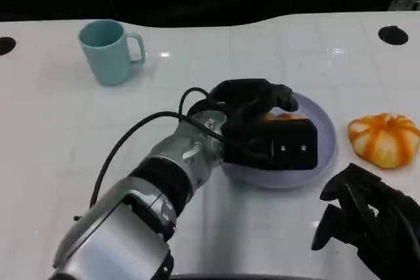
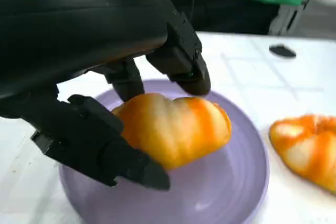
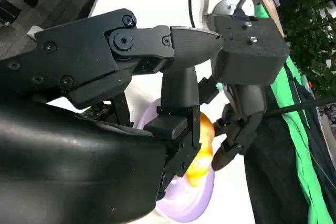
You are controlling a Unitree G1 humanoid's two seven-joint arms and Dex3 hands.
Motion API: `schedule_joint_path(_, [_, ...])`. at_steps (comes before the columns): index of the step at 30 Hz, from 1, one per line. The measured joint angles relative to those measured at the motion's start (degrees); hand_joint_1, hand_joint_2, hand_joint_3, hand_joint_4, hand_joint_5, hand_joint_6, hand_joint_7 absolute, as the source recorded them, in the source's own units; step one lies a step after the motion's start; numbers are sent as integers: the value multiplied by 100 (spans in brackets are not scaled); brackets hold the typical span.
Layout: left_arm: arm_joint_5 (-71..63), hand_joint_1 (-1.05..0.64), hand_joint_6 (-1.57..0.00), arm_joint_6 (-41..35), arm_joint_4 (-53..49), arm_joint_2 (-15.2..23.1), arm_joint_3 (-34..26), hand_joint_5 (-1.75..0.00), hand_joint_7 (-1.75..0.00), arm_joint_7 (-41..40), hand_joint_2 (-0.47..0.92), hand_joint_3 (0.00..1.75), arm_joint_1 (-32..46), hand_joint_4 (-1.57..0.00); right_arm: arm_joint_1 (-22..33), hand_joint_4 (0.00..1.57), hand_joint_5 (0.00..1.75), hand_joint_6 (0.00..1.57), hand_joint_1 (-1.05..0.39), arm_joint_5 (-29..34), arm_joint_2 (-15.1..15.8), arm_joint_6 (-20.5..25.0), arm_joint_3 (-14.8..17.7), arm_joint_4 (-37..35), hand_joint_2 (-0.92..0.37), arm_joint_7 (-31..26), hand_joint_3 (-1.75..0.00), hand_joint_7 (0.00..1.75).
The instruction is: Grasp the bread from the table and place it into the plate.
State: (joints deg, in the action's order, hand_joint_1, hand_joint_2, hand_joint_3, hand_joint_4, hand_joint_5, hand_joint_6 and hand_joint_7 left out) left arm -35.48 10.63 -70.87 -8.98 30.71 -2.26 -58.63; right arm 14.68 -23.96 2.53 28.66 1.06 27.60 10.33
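The round lavender plate [image 1: 326, 137] sat on the white table [image 1: 59, 122], and everything else is placed from it. The left hand [image 1: 262, 122] hung over the plate, its black fingers [image 2: 105, 150] curled around a golden-orange glazed bread roll [image 2: 176, 129]; the left wrist view showed fingers on both sides of the roll, and they were opening, so that hand was letting go of the bread. The roll was inside the plate's rim, low over its surface, though whether it touched the plate could not be told. From the head view only a sliver of the roll [image 1: 283, 117] showed past the hand's black shell. A second orange-and-white striped round bun [image 1: 384, 139] lay on the table just beside the plate, on the side toward the robot's right, apart from the rim. The right hand [image 1: 367, 218] was nearer the robot than the plate and close to that bun, touching neither, its fingers loosely bent and apart with nothing in them. A pale teal mug [image 1: 108, 51] with its handle facing the plate stood upright well apart from it, farther from the robot and to its left.
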Motion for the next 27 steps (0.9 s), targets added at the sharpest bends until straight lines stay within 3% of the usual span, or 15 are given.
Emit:
schedule_joint_path(3, [34, -82, -18, -11, -2, 6, 10, -18, 0, 503, 92, 48, -105, -9, -2, 64, 175, 48, -45, -1, 0, -2, 2, -6, -92, 11, -38, 163])
schedule_joint_path(11, [353, -89, -16, -102, 75, 69, -275, -14, -1, 1297, 92, 53, -140, -2, -12, 64, 175, 49, -45, -7, -1, -2, 15, -10, -92, 10, -37, 163])
schedule_joint_path(22, [1884, -81, -25, 166, 809, 374, -1486, -24, -4, 2251, 92, 49, 333, -16, -25, 64, 175, 48, -44, -8, 0, -1, 38, -35, -92, 53, -37, 163])
schedule_joint_path(24, [2180, -76, -33, 161, 985, 407, -1694, -36, -7, 2423, 92, 45, 526, -23, -26, 64, 175, 48, -44, -8, 0, 5, 49, -35, -92, 47, -37, 163])
schedule_joint_path(25, [2389, -72, -38, 137, 1132, 417, -1844, -56, -7, 2518, 92, 43, 655, -22, -29, 63, 175, 48, -44, -9, 0, 7, 50, -35, -92, 48, -37, 163])
schedule_joint_path(27, [2822, -70, -40, 100, 1468, 420, -2152, -68, -6, 2668, 92, 42, 920, -21, -31, 63, 175, 48, -44, -8, 0, 7, 56, -37, -92, 47, -37, 163])
